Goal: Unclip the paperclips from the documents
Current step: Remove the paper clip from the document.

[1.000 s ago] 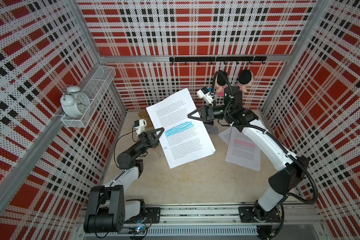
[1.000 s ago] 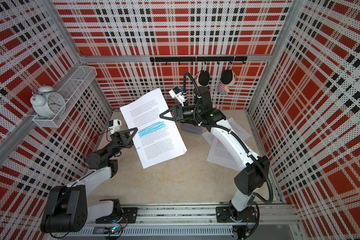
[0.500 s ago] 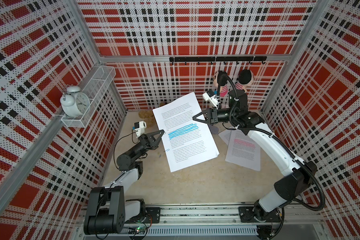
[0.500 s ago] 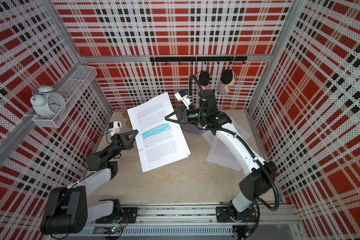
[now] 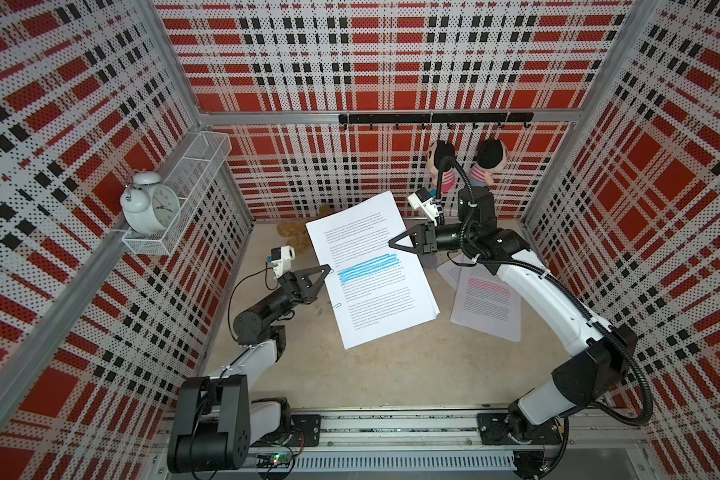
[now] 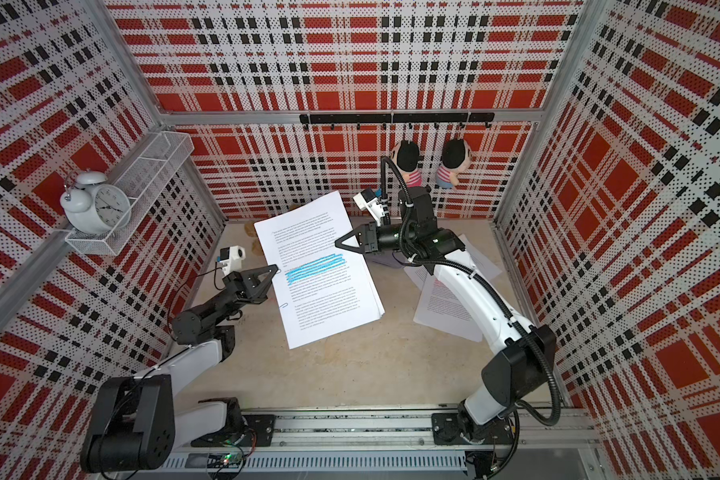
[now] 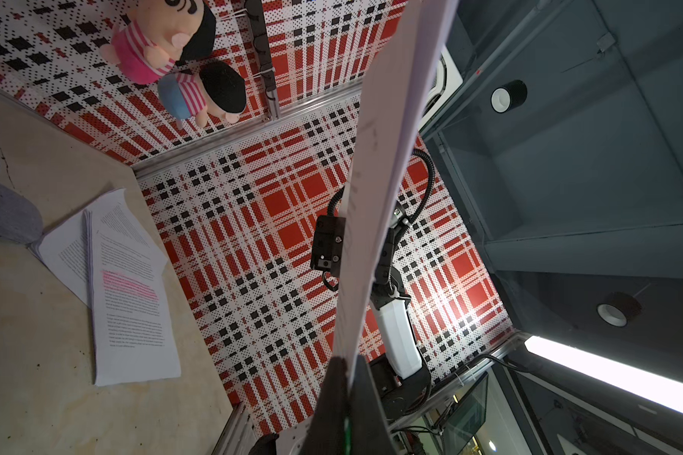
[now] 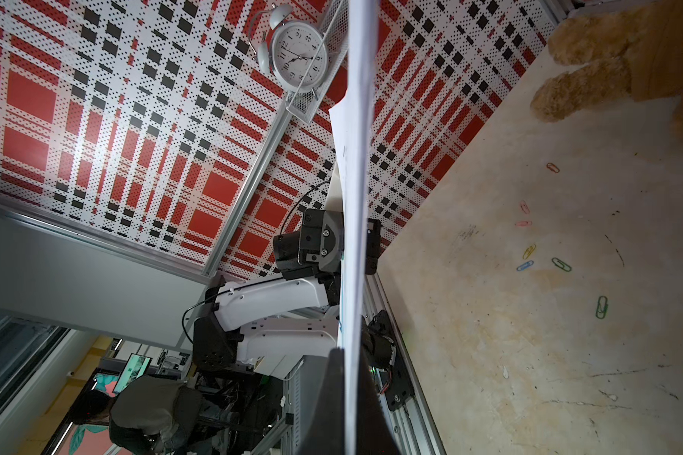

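Blue-banded doc (image 5: 375, 286) off surface (image 5: 350, 374), tilted; left fingers (image 5: 324, 270) clamped on one side edge, right fingers (image 5: 395, 243) clamped opp.; paperclip (image 5: 336, 306) on edge.

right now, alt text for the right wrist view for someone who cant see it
A white document seen edge-on splits the view, pinched by the right gripper near the camera and by the left gripper at its far edge. Beside it, loose coloured paperclips lie scattered on the beige table.
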